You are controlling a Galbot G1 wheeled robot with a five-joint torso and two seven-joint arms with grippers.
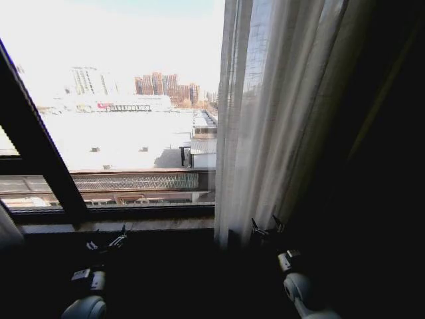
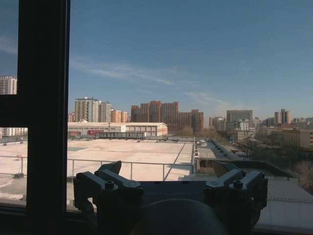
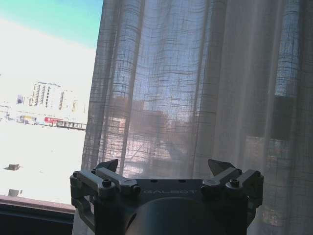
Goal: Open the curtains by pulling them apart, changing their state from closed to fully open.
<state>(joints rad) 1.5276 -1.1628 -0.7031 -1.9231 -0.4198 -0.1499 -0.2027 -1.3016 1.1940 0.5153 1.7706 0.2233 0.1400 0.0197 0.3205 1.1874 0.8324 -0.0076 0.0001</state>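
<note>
The sheer white pleated curtain point(image 1: 272, 113) hangs bunched on the right half of the window, its left edge near the middle of the glass. My right gripper point(image 1: 267, 229) sits low in front of the curtain's bottom hem, open and holding nothing. In the right wrist view the curtain point(image 3: 195, 88) hangs just past the open right gripper point(image 3: 167, 169). My left gripper point(image 1: 106, 240) is low at the left, under the windowsill, open and empty. In the left wrist view the left gripper point(image 2: 166, 171) faces bare glass and the city outside.
A dark window frame bar point(image 1: 40, 139) slants across the left of the glass; the same frame bar point(image 2: 46, 112) stands upright in the left wrist view. The windowsill point(image 1: 119, 224) runs below the glass. Far right is dark drape or wall point(image 1: 378, 166).
</note>
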